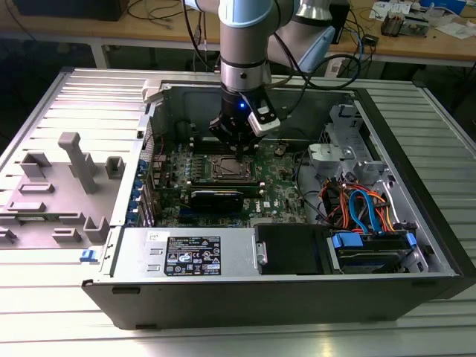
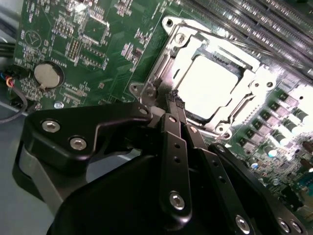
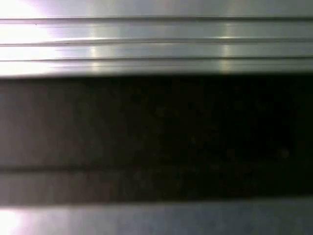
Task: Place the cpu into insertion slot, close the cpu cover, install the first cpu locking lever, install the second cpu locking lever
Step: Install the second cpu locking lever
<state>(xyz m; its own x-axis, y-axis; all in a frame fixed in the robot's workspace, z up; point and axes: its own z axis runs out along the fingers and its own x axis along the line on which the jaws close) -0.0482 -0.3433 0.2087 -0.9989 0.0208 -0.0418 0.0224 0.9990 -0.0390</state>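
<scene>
gripper (image 2: 172, 98) sits low at the socket edge, jaws drawn narrow, fingertips together against the metal frame. chip (image 2: 210, 83) lies seated in the socket (image 1: 232, 168), centre frame in the exterior view, cover (image 2: 254, 88) closed around it.

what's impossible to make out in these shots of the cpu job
- Insertion slot: in the exterior view the claw hangs over its far edge, hiding that part.
- Cpu: in the second wrist view glare washes out its top, so surface detail is lost.
- Cpu cover: whether any locking lever is hooked cannot be told; the claw's links block the near corner.
- First wrist view: blurred light and dark bands, nothing identifiable.
</scene>
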